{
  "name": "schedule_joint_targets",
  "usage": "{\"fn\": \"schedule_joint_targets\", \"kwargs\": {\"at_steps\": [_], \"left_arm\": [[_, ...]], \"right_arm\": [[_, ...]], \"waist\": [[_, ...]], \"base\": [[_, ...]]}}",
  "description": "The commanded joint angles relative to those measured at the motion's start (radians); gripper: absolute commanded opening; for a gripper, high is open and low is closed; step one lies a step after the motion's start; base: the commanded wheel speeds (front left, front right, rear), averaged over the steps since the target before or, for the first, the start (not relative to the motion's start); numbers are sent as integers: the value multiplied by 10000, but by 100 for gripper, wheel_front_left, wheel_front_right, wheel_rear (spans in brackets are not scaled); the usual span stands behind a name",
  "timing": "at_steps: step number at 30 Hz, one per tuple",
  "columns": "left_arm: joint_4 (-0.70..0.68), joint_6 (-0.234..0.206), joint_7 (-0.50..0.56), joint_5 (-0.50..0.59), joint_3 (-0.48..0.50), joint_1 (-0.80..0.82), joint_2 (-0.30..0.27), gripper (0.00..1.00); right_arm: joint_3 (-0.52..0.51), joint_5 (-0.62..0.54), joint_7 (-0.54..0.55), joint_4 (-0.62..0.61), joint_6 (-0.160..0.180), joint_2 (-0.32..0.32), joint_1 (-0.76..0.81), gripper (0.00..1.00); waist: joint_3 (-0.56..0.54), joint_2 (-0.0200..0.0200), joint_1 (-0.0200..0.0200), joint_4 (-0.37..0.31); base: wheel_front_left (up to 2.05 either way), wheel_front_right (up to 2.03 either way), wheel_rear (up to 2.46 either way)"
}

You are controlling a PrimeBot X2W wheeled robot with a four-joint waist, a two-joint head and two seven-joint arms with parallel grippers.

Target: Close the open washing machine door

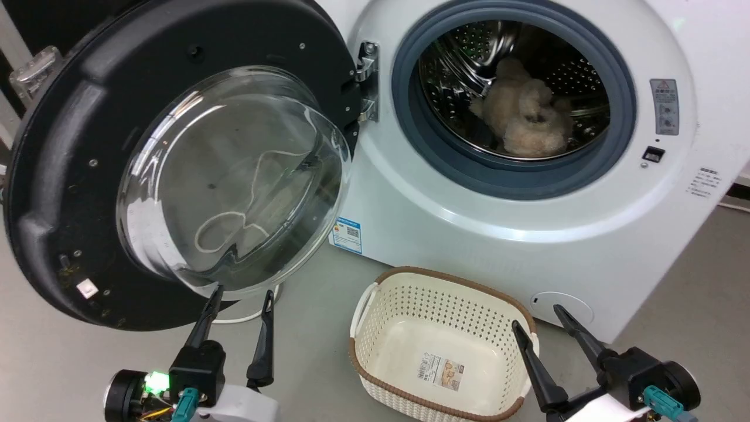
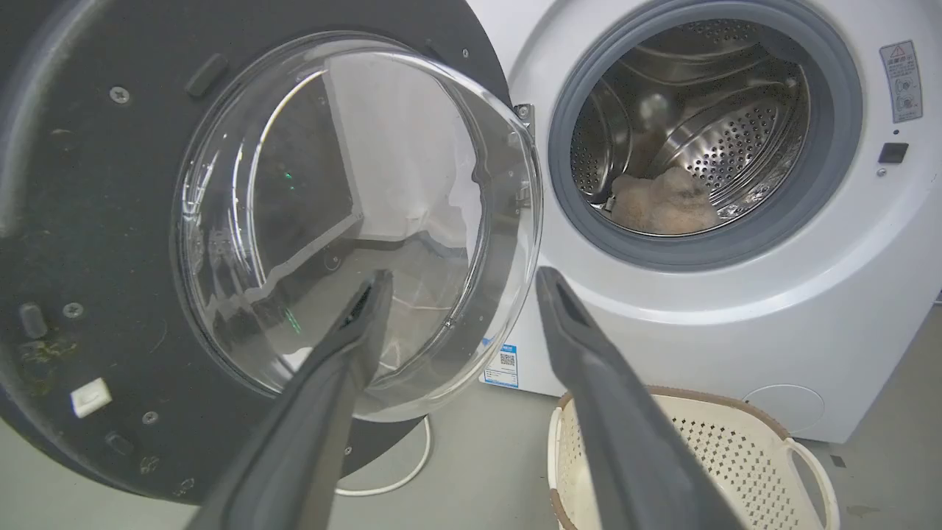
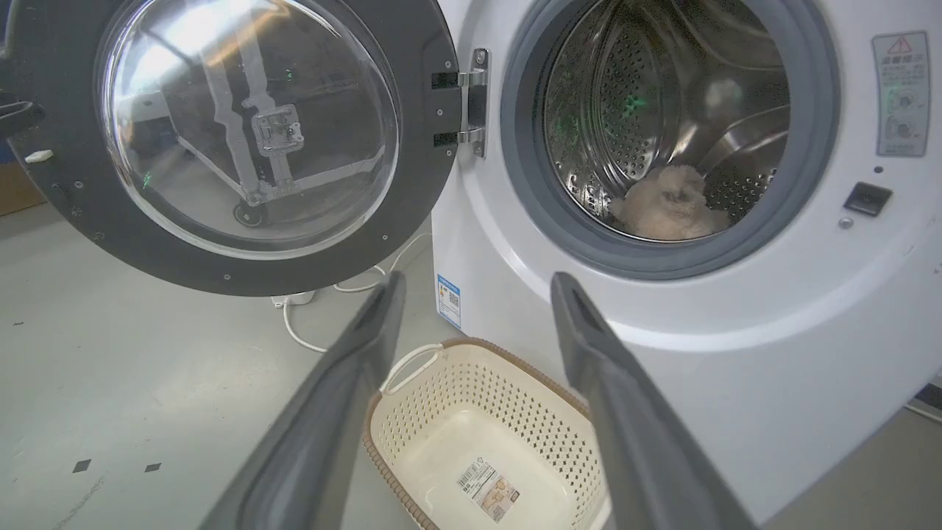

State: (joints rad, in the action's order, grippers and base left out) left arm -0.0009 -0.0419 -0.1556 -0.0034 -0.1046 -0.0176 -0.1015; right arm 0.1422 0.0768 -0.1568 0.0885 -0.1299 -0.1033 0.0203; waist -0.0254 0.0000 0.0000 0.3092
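The washing machine door (image 1: 64, 176) (image 2: 88, 243) (image 3: 434, 169) stands swung wide open to the left of the white washing machine (image 1: 469, 234) (image 2: 736, 324) (image 3: 736, 368), hinged at its right side. Its clear glass bowl bulges toward me. A beige fluffy item (image 1: 527, 117) lies inside the steel drum. My left gripper (image 1: 242, 296) (image 2: 460, 283) is open, its fingertips just below the door's glass bowl, with nothing between them. Low at the right my right gripper (image 1: 542, 316) (image 3: 478, 283) is also open and empty, over the basket's right end.
A cream perforated basket (image 1: 375, 346) (image 2: 809, 456) (image 3: 390, 434) with a brown rim sits empty on the grey floor in front of the machine. A white cable (image 1: 246, 316) (image 3: 294, 331) lies on the floor under the door.
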Motion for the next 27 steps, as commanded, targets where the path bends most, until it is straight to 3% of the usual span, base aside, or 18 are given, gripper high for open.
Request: {"fn": "schedule_joint_targets", "kwargs": {"at_steps": [1, 23, 24, 27], "left_arm": [[19, -66, -110, -59, -3, -114, -57, 100], [362, -194, -612, -232, -221, -282, -146, 100], [496, -63, -675, -333, -305, -302, -153, 0], [615, 28, -737, -439, -327, -302, -154, 0]], "right_arm": [[66, 82, -100, 50, -5, -71, -34, 100], [543, 278, -601, 327, -7, -224, 126, 100], [599, 310, -663, 359, -7, -229, 164, 100], [637, 345, -725, 384, -7, -231, 222, 100]], "waist": [[-14, 0, 0, 61], [-63, 0, 0, 1040], [-71, 0, 0, 1158], [-82, 0, 0, 1278]], "base": [[0, 0, 0], [0, 0, 0], [0, 0, 0], [0, 0, 0]]}}
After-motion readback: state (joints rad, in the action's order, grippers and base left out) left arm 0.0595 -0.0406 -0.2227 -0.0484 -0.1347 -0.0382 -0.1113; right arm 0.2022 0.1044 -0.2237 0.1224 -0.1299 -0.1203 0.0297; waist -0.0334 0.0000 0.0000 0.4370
